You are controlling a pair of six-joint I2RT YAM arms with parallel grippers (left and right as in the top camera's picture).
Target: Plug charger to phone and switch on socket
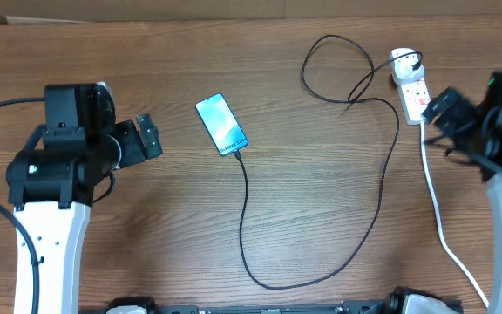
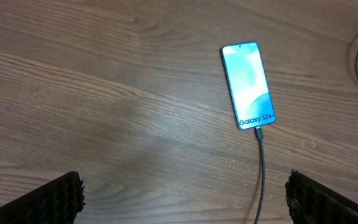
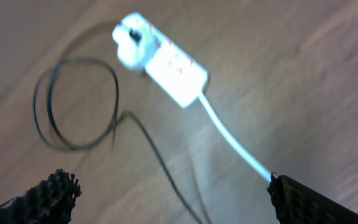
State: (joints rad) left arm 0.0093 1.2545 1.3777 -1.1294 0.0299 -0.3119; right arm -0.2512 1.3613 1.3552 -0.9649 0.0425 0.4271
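The phone lies flat on the wooden table, its blue-teal screen up and reading "Galaxy S24". In the left wrist view the charger tip sits in the bottom edge of the phone. The thin black charger cable runs down, loops right and up to a white plug on the socket. My left gripper stands open left of the phone, holding nothing. My right gripper hangs open just right of the socket. The socket's switch position is too blurred to read.
The socket's thick white cord trails down to the front right edge, also seen as the cord in the right wrist view. The black cable forms a loop left of the socket. Bare wood lies between the phone and the left arm.
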